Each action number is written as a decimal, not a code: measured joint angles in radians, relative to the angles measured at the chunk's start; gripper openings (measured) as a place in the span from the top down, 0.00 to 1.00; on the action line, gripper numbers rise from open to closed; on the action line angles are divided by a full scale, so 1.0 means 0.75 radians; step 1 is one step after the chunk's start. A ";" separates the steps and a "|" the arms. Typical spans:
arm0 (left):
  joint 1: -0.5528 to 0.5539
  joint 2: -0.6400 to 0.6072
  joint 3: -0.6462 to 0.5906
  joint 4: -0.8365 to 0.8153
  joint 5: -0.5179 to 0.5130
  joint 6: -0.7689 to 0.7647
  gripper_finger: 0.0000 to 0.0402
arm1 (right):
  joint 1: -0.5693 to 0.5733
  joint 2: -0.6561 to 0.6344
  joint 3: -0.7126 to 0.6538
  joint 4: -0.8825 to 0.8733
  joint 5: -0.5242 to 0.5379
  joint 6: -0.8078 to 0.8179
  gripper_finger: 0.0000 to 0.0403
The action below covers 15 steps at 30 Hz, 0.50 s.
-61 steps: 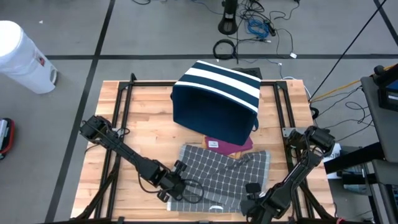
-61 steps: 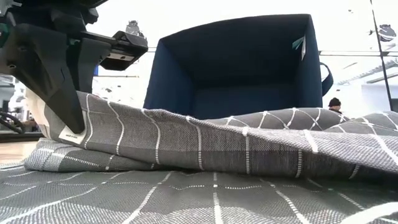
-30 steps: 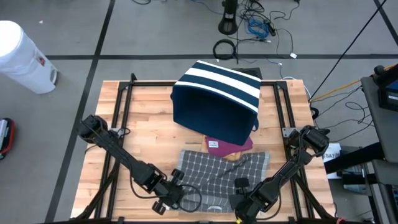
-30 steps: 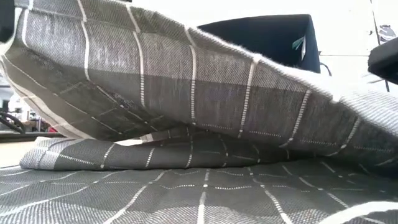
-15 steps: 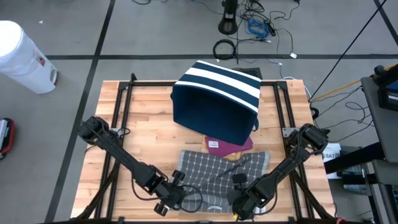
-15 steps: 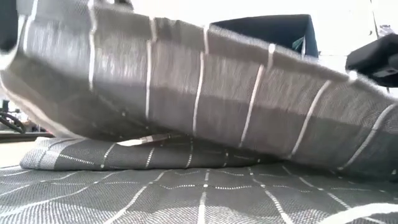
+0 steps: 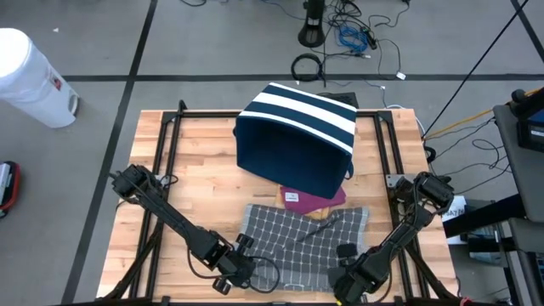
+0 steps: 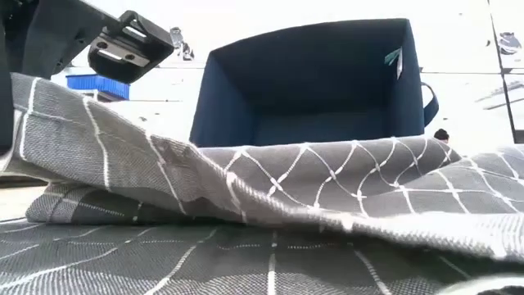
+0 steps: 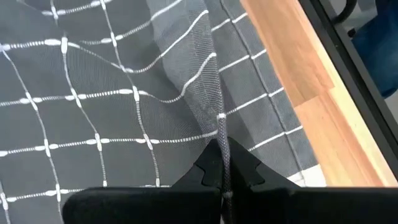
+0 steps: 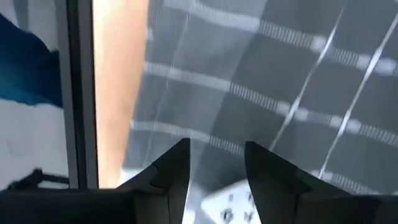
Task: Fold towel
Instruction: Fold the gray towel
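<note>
The grey towel with a white grid lies at the table's near middle. Its upper layer is raised at the left and sags down to the lower layer toward the right. My left gripper stands at the towel's near left and is shut on it. My right gripper hovers over the towel's near right part, its fingers open with the flat cloth and a small white label showing beyond the gap. My left gripper pinches a raised ridge of the towel between its two fingers, slanting down from the near left. Whether this is an edge or a fold, I cannot tell. The held part stands above the table; the rest slopes down onto the lower layer.
A navy box with white stripes stands beyond the towel, its open side facing the near edge. A maroon cloth lies between box and towel. Black frame rails run along both table sides. A white bin stands on the floor.
The lifted layer of the towel, which filled much of the low view, has sunk, so more of the box shows again; its left part stays raised in my left gripper, which has come down a little. My right gripper has moved left and back again.
</note>
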 joint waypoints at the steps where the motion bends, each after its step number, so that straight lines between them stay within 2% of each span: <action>1: 0.000 0.000 0.000 0.006 0.000 0.005 1.00 | 0.010 0.000 0.000 -0.019 -0.006 0.014 0.65; 9: 0.000 0.000 0.000 0.034 -0.001 0.027 1.00 | 0.045 -0.014 0.000 -0.100 -0.032 0.102 0.65; 15: 0.006 0.000 0.000 0.035 -0.001 0.029 1.00 | 0.045 -0.057 0.000 0.072 0.118 0.095 0.65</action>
